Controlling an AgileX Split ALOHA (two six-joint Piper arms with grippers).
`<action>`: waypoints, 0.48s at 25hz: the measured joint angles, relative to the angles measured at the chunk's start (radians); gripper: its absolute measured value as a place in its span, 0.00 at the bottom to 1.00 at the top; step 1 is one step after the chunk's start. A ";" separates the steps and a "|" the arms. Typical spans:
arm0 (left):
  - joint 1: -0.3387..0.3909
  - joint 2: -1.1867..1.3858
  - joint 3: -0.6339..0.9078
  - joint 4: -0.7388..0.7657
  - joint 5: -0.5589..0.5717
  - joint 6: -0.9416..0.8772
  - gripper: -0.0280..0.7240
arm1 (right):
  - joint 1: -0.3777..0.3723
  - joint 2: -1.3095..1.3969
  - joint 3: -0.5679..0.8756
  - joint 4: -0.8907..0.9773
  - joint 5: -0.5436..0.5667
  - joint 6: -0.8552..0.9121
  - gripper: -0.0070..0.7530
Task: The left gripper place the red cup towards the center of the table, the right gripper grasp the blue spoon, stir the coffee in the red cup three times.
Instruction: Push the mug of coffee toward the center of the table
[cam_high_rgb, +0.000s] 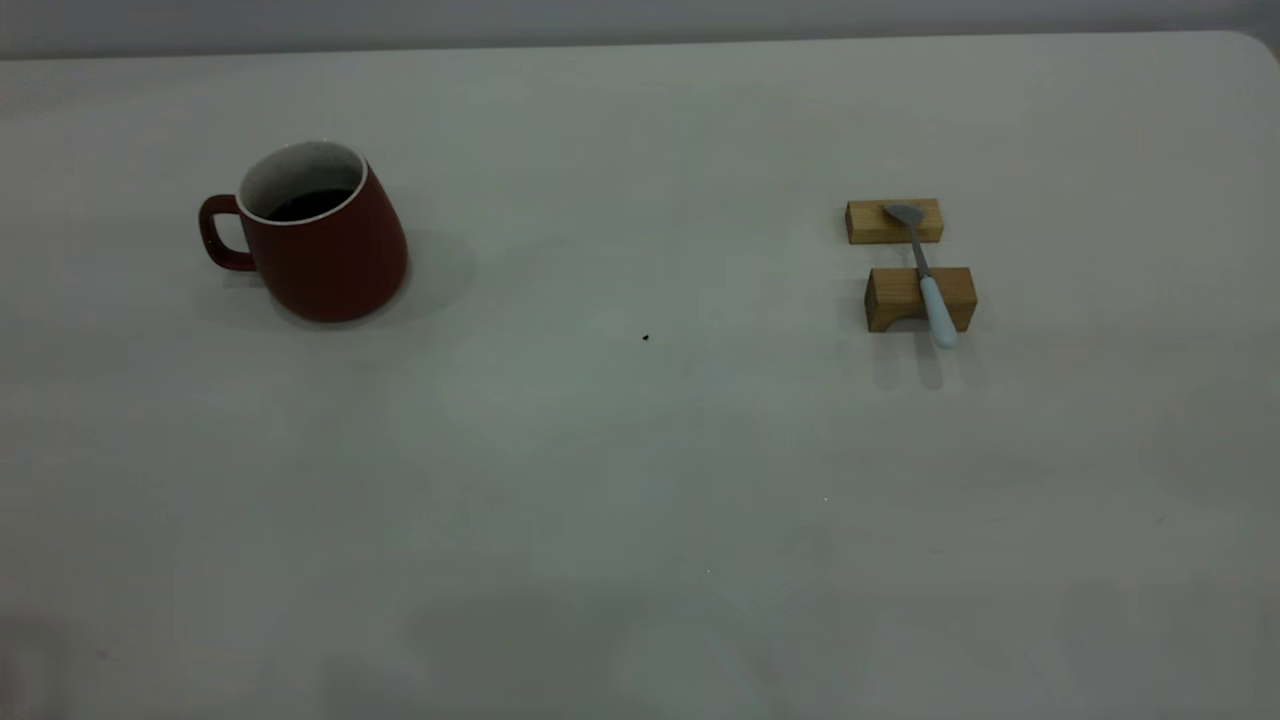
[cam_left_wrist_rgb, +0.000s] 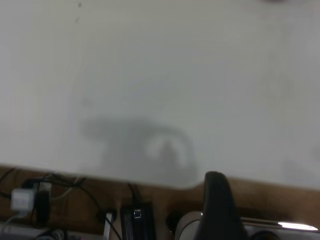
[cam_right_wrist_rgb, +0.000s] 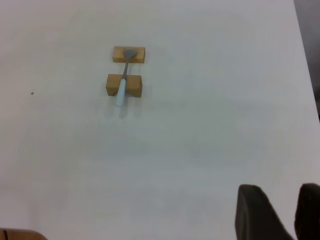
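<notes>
Your exterior camera looks steeply down on the plain off-white bench (cam_high_rgb: 640, 480). The right wrist camera sits high and well back, sharing the tan wooden blocks (cam_high_rgb: 905, 265) (cam_right_wrist_rgb: 126, 72). Your left wrist camera faces the bench's near edge (cam_left_wrist_rgb: 100, 175).

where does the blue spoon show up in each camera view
Exterior view: blue spoon at right, lying across two wooden blocks.
Left wrist view: not in it.
Right wrist view: blue spoon in the upper left part, on the same blocks.
Shared landmark: the tiny dark speck on the table.
</notes>
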 joint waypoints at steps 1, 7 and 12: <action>0.000 0.067 -0.021 0.000 -0.045 0.011 0.78 | 0.000 0.000 0.000 0.000 0.000 0.000 0.32; 0.000 0.551 -0.252 -0.002 -0.119 0.118 0.78 | 0.000 0.000 0.000 0.000 0.000 0.000 0.32; 0.000 0.946 -0.541 0.008 -0.068 0.302 0.78 | 0.000 0.000 0.000 0.000 0.000 0.000 0.32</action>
